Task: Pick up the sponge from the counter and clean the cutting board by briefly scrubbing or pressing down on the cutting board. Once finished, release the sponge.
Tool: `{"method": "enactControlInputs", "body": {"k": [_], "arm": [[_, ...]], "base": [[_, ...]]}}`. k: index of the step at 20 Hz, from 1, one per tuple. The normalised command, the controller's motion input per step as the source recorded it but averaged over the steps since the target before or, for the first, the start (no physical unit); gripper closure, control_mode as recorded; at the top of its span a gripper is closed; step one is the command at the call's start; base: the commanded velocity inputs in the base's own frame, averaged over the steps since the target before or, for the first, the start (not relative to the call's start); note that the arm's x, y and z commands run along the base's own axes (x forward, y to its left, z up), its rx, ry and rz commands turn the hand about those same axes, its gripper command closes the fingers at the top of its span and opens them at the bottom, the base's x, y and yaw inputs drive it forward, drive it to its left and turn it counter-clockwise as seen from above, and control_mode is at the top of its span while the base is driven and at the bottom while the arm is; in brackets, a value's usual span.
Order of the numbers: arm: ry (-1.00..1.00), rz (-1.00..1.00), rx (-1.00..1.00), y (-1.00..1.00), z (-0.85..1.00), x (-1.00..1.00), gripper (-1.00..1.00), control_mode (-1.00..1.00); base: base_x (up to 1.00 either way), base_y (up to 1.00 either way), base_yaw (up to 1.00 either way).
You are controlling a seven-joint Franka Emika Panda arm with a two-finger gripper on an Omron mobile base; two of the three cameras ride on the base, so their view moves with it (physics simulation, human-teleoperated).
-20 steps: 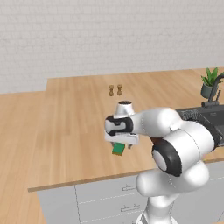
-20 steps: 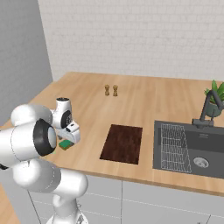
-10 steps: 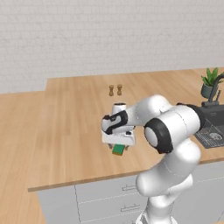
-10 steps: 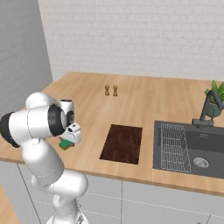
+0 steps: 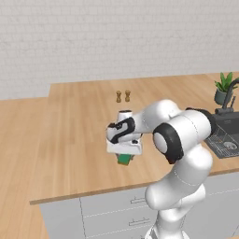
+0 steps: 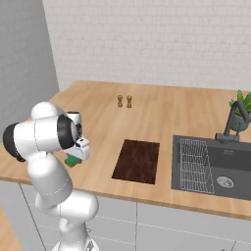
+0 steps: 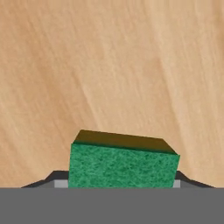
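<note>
The green sponge point(image 7: 124, 164) sits between my two dark fingertips point(image 7: 53, 177), low and close in the hand view, with bare wood-grain counter point(image 7: 113, 65) beyond it. My gripper point(image 5: 124, 154) points down near the counter's front edge and is shut on the sponge point(image 5: 124, 159). In the right base view the sponge point(image 6: 73, 160) peeks out under the gripper point(image 6: 76, 156), left of the dark reddish-brown cutting board point(image 6: 137, 160) and about a board's width from it. In the left base view my arm hides the board.
Two small shakers point(image 6: 124, 101) stand toward the back of the counter point(image 6: 98, 112). A dark sink with a wire rack point(image 6: 196, 164), a faucet point(image 6: 233, 122) and a potted plant point(image 6: 241, 113) lie to the right of the board.
My arm's elbow and upper links have swung to a new posture. The gripper and the sponge stay at almost the same spot near the counter's front edge.
</note>
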Motion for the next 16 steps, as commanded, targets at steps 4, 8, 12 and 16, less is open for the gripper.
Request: {"method": "enactControlInputs", "body": {"k": [4,8,12,16], "arm": [[0.00,-0.04,0.04,-0.90,0.27,0.21,1.00,-1.00],[0.00,-0.06,0.09,-1.00,0.61,0.28,1.00,-1.00],[0.01,-0.06,0.02,-1.00,0.31,0.18,1.00,-1.00],[0.06,-0.06,0.00,-1.00,-0.15,-0.01,1.00,-1.00]], "base": [[0.00,0.00,0.00],[0.00,0.00,0.00],[0.00,0.00,0.00],[0.00,0.00,0.00]]}}
